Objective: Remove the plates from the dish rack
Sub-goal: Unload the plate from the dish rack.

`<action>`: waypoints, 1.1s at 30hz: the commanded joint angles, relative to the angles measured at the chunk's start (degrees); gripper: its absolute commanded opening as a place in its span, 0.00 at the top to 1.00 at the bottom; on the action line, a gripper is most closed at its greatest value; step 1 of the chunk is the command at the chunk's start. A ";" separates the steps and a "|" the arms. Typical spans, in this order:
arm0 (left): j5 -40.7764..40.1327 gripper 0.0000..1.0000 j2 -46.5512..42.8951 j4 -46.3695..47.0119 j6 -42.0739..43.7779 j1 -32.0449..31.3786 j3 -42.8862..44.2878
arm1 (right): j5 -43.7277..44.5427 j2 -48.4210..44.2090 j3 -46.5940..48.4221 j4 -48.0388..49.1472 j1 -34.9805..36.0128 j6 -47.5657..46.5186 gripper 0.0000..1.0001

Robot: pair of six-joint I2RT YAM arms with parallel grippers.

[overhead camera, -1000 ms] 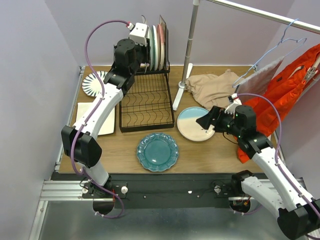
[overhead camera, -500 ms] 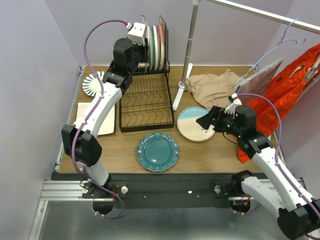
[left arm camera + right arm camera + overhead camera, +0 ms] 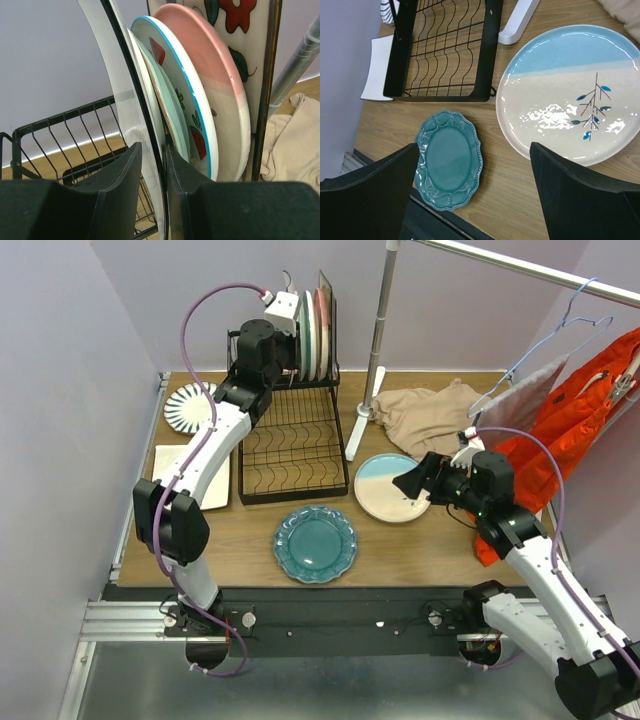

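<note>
From above, the black dish rack (image 3: 295, 435) sits in the upper middle of the frame. Its raised basket holds a row of upright plates (image 3: 312, 325), and the left claw (image 3: 288, 328) is at the left end of that row. On the table, a striped plate (image 3: 185, 405) and a square white plate (image 3: 168, 465) lie at the left. A teal plate (image 3: 315, 543) lies at lower centre and a cream-blue plate (image 3: 385, 490) to its right, with the right claw (image 3: 412, 481) over that plate's right rim. A metal pole (image 3: 378, 345), a beige cloth (image 3: 430, 415) and an orange garment (image 3: 580, 410) fill the upper right. In the left wrist view, the left claw (image 3: 152, 152) is still part open around the dark edge of a white plate (image 3: 125, 100), the leftmost in the basket. To its right stand a pale green plate (image 3: 167, 100), a blue-rimmed plate with red fruit (image 3: 175, 75), a pink and cream plate (image 3: 220, 85) and a flowered plate (image 3: 235, 20), all between the rack's wires (image 3: 65, 127). In the right wrist view, the right claw (image 3: 474, 147) is spread wide and holds nothing. Under it, the teal plate (image 3: 449, 160) lies at lower left and the cream-blue plate (image 3: 560, 90), painted with a twig, at right. The rack's lower tray (image 3: 445, 50) of wavy dividers is at the top.
</note>
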 commanded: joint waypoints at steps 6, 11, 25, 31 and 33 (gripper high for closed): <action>-0.87 0.67 3.86 1.43 1.14 0.18 2.77 | -0.11 -0.89 -0.11 0.18 0.02 1.17 0.01; -1.04 0.66 5.00 1.60 1.32 0.18 3.74 | -0.02 -0.80 -0.10 0.18 0.02 1.43 0.01; 0.09 0.71 7.28 1.69 3.34 0.18 5.85 | -0.11 0.78 1.30 0.09 0.02 0.99 0.01; -0.08 0.85 7.11 1.52 3.08 0.09 6.38 | -0.37 0.96 2.35 0.09 0.02 0.64 0.01; -0.17 0.92 7.02 1.08 3.08 0.09 6.82 | -0.46 1.22 2.53 0.09 0.02 0.46 0.01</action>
